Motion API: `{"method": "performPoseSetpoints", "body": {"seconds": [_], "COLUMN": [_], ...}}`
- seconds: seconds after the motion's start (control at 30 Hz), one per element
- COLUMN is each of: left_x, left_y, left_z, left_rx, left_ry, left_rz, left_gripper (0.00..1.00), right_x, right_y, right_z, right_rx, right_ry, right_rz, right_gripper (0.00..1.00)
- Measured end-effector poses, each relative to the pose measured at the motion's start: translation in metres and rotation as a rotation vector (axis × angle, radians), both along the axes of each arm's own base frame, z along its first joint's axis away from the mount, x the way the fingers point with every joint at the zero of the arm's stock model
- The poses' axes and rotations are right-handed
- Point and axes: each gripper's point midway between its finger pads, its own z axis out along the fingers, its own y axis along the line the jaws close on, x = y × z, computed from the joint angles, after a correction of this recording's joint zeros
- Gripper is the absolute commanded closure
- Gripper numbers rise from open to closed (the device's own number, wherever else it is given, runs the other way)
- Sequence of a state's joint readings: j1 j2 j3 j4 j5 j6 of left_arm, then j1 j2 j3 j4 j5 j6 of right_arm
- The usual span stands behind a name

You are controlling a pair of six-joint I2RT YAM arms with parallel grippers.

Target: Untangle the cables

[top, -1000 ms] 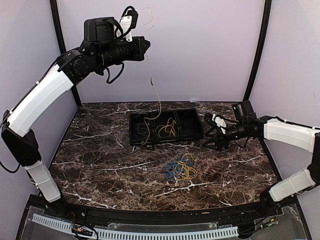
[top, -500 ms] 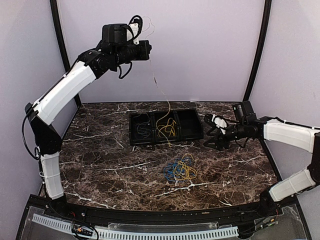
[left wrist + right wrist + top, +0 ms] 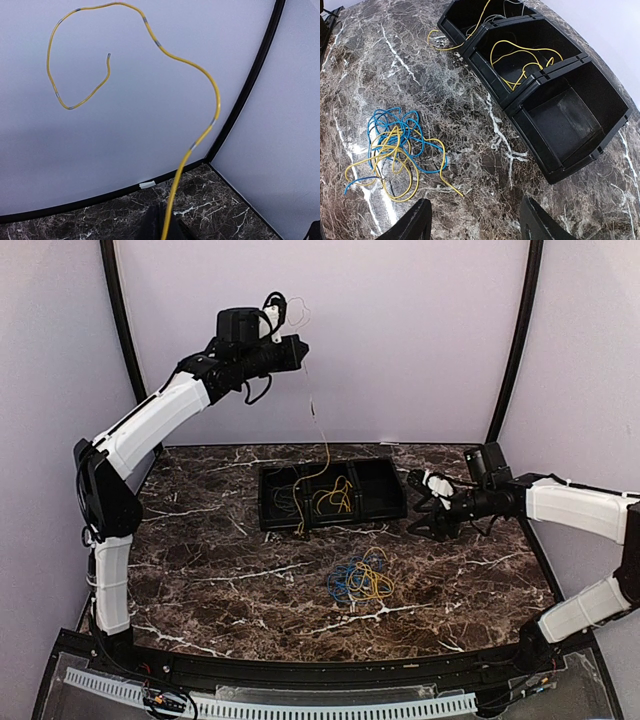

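High over the back of the table, my left gripper (image 3: 299, 348) is shut on one yellow cable (image 3: 316, 425). That cable hangs down into the black tray (image 3: 385, 490), and its lower end trails over the left compartment's front rim. In the left wrist view its free end (image 3: 150, 30) curls above the shut gripper (image 3: 162, 231). The tangle of blue and yellow cables (image 3: 360, 580) lies on the marble in front of the tray. My right gripper (image 3: 421, 506) hovers open and empty to the right of the tray. In the right wrist view the tangle (image 3: 395, 150) lies to its left.
The tray (image 3: 565, 120) has three compartments. The middle one holds loose yellow cables (image 3: 520, 62), the left one holds thin wires, and the right one shows a bare floor. Black frame posts (image 3: 515, 340) and purple walls close in the back and sides.
My left arm has swung its gripper to the right and a little lower, and the hanging yellow cable has moved with it. The right arm and the tangle have not moved.
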State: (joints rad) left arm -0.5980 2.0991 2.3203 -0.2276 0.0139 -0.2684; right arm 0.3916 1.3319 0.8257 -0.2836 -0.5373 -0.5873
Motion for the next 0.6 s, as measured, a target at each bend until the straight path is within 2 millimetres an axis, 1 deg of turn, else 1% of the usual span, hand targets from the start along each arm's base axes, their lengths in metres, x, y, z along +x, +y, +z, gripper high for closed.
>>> {"method": "performPoseSetpoints", "body": {"seconds": [0.07, 0.17, 0.3, 0.37, 0.5, 0.6], "left_x": [-0.002, -0.011, -0.032, -0.045, -0.069, -0.078], "left_y": [-0.003, -0.011, -0.021, -0.024, -0.028, -0.027], "left_z": [0.004, 0.015, 0.029, 0.04, 0.07, 0.084], "left_rx": [-0.025, -0.079, -0.123, -0.139, -0.176, -0.194], "left_ry": [0.002, 0.001, -0.007, -0.022, -0.076, -0.105], "left_rz": [-0.028, -0.091, -0.156, -0.181, -0.221, -0.23], "left_gripper": [1.0, 1.0, 1.0, 1.0, 1.0, 1.0], "right_x": [0.0, 0.0, 0.001, 0.001, 0.001, 0.001], "right_y": [0.0, 0.0, 0.0, 0.0, 0.0, -0.001], "right_z": [-0.002, -0.005, -0.009, -0.01, -0.014, -0.015], "right_rx": [-0.003, -0.008, -0.013, -0.014, -0.019, -0.02], "right_ry": [0.005, 0.012, 0.021, 0.025, 0.036, 0.038], "right_rz": [0.0, 0.001, 0.0, 0.001, 0.001, -0.001], "right_gripper": [0.38, 0.38, 0.38, 0.38, 0.38, 0.38]}}
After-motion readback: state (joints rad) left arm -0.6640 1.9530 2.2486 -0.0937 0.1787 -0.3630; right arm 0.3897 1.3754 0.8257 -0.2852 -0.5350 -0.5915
